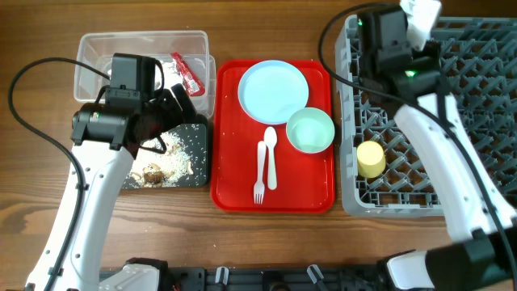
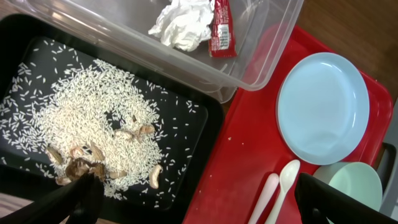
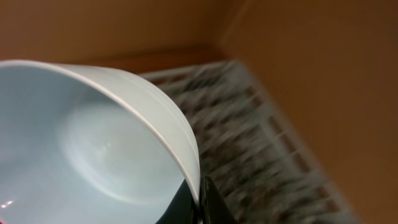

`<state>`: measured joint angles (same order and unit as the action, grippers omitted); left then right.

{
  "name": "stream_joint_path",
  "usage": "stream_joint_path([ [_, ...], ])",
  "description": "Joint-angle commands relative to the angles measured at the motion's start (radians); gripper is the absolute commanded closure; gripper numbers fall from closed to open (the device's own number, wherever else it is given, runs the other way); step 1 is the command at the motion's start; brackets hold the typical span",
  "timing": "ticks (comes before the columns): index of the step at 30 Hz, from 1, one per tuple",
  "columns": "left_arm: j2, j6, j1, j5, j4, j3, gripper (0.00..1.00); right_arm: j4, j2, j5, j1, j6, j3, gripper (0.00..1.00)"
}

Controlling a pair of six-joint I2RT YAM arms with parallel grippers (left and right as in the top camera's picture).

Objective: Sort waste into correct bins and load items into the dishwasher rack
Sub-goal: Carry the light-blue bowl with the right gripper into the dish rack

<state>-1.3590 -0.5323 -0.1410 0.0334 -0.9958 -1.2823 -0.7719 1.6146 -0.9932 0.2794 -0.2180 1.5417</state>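
The left hand (image 1: 168, 120) is hanging with its jaws spread wide at the left of the frame, over the shallow black rectangular tray (image 2: 205, 124), where beige-brown food scraps (image 2: 93, 162) are lying among white rice crumbs (image 2: 81, 112). Above it, the clear rectangular plastic tub (image 1: 97, 56) is holding the crumpled white tissue (image 2: 183, 23) and the red-and-white wrapper (image 2: 221, 28).

On the flat red serving tray (image 1: 234, 186) at centre, the pale blue round plate (image 1: 274, 91), mint green bowl (image 1: 310, 130), white plastic fork (image 1: 260, 170) and spoon (image 1: 271, 158) are lying.

At upper right, the right hand (image 1: 410, 28) is pinching the rim of the light blue bowl (image 3: 93, 143) over the large grey plastic pegged crate (image 1: 477, 121), where the small yellow cup (image 1: 371, 158) is sitting.
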Motion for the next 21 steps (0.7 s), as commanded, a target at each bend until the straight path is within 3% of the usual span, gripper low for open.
stream_joint_path([
  [1,0.022,0.001,0.008,0.017,-0.001,-0.014,0.0,0.108,0.099,-0.255,0.002,0.333,0.008,0.96],
  [6,0.022,0.001,0.008,0.017,-0.001,-0.014,0.0,0.163,0.201,-0.268,0.002,0.539,0.008,0.96],
  [14,0.022,0.001,0.008,0.017,-0.001,-0.014,0.0,0.191,0.344,-0.391,0.0,0.584,0.008,0.96],
  [21,0.022,0.001,0.008,0.017,-0.001,-0.014,0.0,0.207,0.391,-0.379,-0.002,0.585,0.007,0.96],
])
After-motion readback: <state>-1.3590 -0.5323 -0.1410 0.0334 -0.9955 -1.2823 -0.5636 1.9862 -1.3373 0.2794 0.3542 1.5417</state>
